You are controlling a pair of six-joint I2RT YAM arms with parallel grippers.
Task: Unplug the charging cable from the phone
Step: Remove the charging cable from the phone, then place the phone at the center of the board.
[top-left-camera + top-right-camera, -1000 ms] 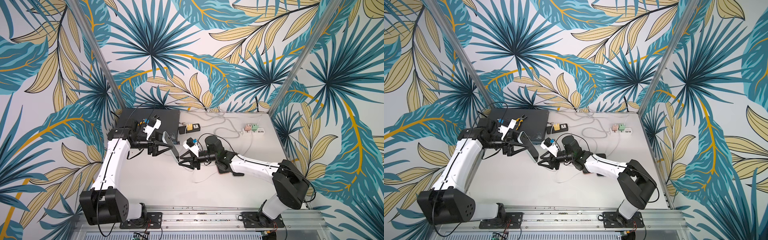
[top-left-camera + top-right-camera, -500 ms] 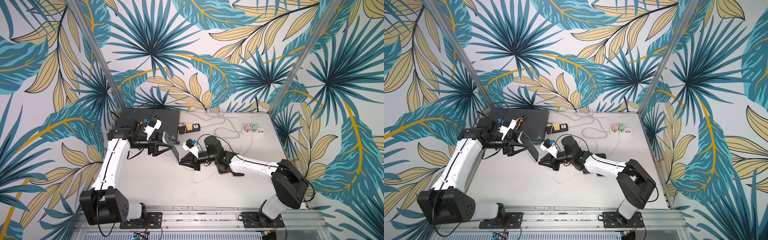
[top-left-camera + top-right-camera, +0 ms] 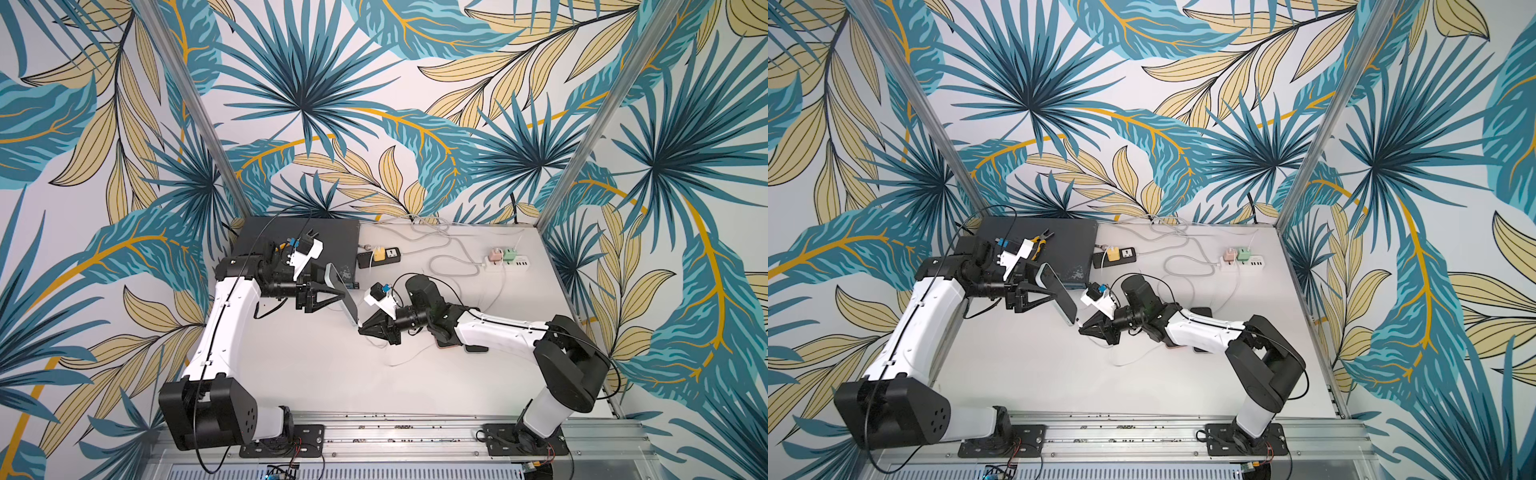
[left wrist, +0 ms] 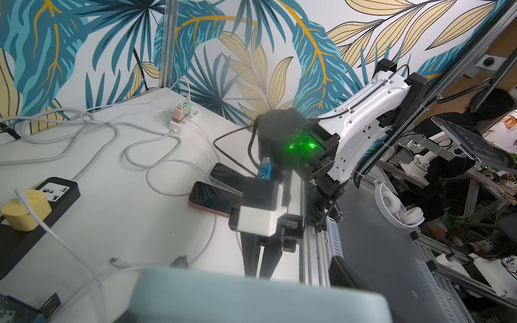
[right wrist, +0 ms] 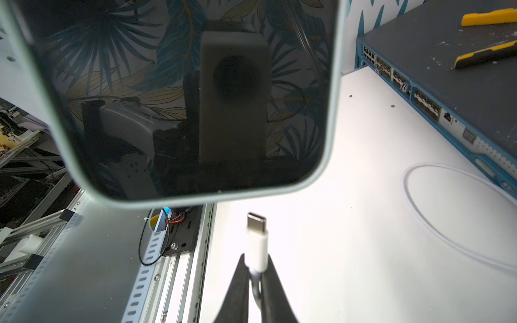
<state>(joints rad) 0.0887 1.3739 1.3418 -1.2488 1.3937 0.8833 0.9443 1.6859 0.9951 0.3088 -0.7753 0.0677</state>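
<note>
Leaf-print walls on three sides; pale surface (image 3: 316, 374) below, cluttered with cords toward 12 and 1 o'clock. Both top views show the phone (image 3: 350, 308) held off the surface near centre and tilted. Its long axis runs roughly from 11 o'clock down to 5 o'clock. Left hand (image 3: 340, 293) reaches in from 9 o'clock, fingers closed across the phone's middle, carrying it. Right hand (image 3: 360, 331) comes in from 4 o'clock, its tip just beside the phone's 5 o'clock end. Right wrist view: fingers pinched together on the charging cable (image 5: 258, 275) right behind the white collar of its plug (image 5: 256, 228). The plug's bare metal tip points at the phone's end edge, and open surface shows in the gap between them. So plug and phone are apart, not touching. Plug lies nearly in line with the phone's long axis, just off its 5 o'clock end. Slack cord trails on the surface at 5 o'clock of the right hand. Judgement: the cable looks already out of its port. What counts now is that line: the right hand, the nearer one and the one holding the plug, should back away toward 4 or 5 o'clock. The left hand keeps the phone steady meanwhile. Drifting toward 11 o'clock risks the tip nudging the end edge again.
</note>
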